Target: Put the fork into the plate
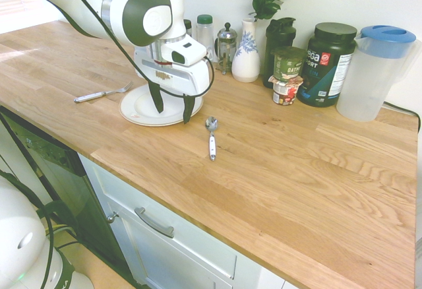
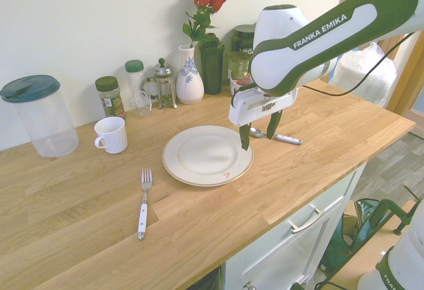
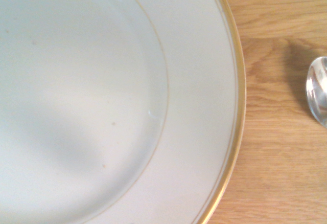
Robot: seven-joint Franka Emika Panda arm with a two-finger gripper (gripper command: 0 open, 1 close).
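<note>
With its hand (image 1: pixel 171 109) spread wide and empty over the plate (image 1: pixel 140 106), the arm should cross to the fork (image 1: pixel 101 94) lying just beside it on the surface (image 1: pixel 297 163), then pinch its handle squarely.

Shiny smooth white plate (image 3: pixel 194 81) with a thin gold edge. Shiny metal fork (image 2: pixel 143 201), white handle. Smooth wood counter (image 1: pixel 316 170) with lines.

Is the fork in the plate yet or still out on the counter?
Out. The fork lies on the counter, apart from the plate, which is empty.
</note>
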